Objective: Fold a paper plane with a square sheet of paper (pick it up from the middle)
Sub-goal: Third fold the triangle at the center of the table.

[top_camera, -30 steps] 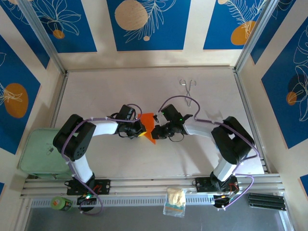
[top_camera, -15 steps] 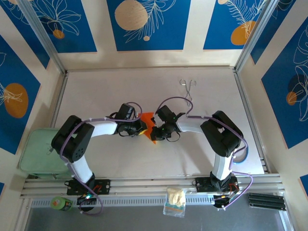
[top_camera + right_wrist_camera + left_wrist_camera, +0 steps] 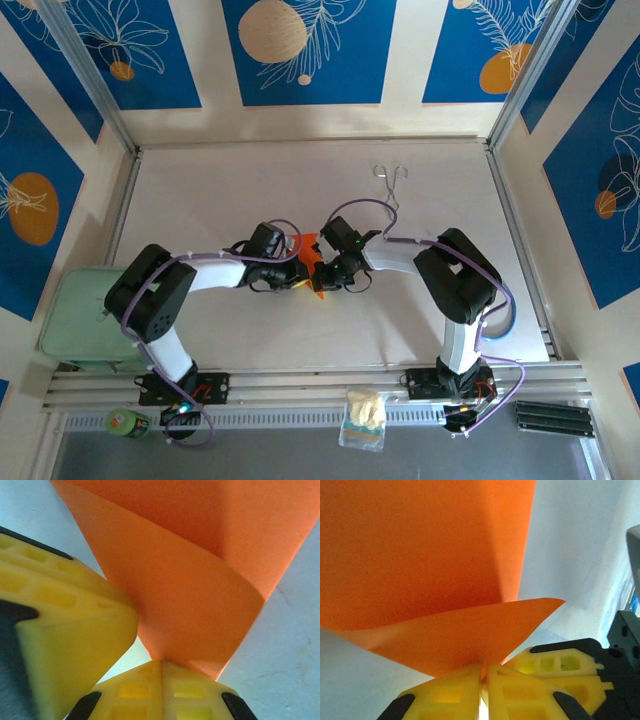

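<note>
The square sheet of paper [image 3: 311, 256] is bright orange and folded over, lying on the table's middle between both grippers. My left gripper [image 3: 299, 273] is slightly open around its lower edge; in the left wrist view the paper [image 3: 430, 555] rises out of the yellow fingertips [image 3: 465, 685]. My right gripper [image 3: 323, 271] is shut on the paper from the other side; in the right wrist view a curved orange flap [image 3: 200, 585] stands up from its closed fingertips [image 3: 190, 685]. The two grippers nearly touch. The left gripper's yellow finger [image 3: 65, 630] looms at the left of the right wrist view.
Metal tongs [image 3: 391, 181] lie at the back of the table [image 3: 200, 200]. A pale green box [image 3: 85, 315] sits off the left edge. A small plastic bag [image 3: 364, 418] and a green can [image 3: 127, 423] lie by the front rail.
The right arm has folded in and its gripper moved down. The grippers now sit closer together and less of the orange paper shows between them.
</note>
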Available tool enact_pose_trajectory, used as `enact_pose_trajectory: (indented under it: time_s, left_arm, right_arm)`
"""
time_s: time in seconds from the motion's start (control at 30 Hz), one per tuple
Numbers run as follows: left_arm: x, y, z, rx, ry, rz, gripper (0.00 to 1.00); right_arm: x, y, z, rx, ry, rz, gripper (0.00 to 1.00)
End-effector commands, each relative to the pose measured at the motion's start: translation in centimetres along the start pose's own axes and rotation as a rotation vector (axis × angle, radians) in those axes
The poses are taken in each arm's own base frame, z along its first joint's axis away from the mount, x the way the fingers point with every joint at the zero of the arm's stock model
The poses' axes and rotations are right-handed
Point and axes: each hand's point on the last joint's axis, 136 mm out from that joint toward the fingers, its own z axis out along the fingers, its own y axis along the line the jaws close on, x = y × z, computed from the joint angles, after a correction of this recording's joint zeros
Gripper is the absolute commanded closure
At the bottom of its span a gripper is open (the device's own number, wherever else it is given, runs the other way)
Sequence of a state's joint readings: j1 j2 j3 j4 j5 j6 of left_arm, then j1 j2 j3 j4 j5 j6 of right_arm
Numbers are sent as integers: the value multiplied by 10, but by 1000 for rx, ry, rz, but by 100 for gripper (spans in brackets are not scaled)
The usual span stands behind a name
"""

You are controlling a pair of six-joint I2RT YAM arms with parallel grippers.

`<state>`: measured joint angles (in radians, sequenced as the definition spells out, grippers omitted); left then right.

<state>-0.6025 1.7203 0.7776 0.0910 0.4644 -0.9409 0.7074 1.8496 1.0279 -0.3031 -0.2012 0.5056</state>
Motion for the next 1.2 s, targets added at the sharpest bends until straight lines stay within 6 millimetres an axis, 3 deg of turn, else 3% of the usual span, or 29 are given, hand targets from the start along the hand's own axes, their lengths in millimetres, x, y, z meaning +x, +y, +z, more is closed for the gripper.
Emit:
enact_pose_trajectory:
  time_s: [0.0, 0.27, 0.43, 0.83, 1.03, 1.17]
  left_arm:
    - [5, 0, 8, -14, 43, 29, 88]
    - [1, 36, 7, -198, 17, -20, 89]
    - [-8, 46, 4, -235, 7, -36, 89]
    - [-57, 63, -15, -278, -31, -11, 87]
    - [-69, 85, -27, -249, -34, -57, 87]
    - [-83, 79, -42, -223, -65, -45, 85]
  right_arm:
    - [18, -22, 12, 93, 66, 33, 100]
    - [32, -38, 14, 158, 114, -5, 100]
    - [44, -50, 14, 199, 153, -43, 100]
    - [50, -61, 14, 227, 180, -57, 100]
    - [43, -53, 9, 174, 155, -31, 100]
    - [32, -42, 4, 128, 123, -36, 100]
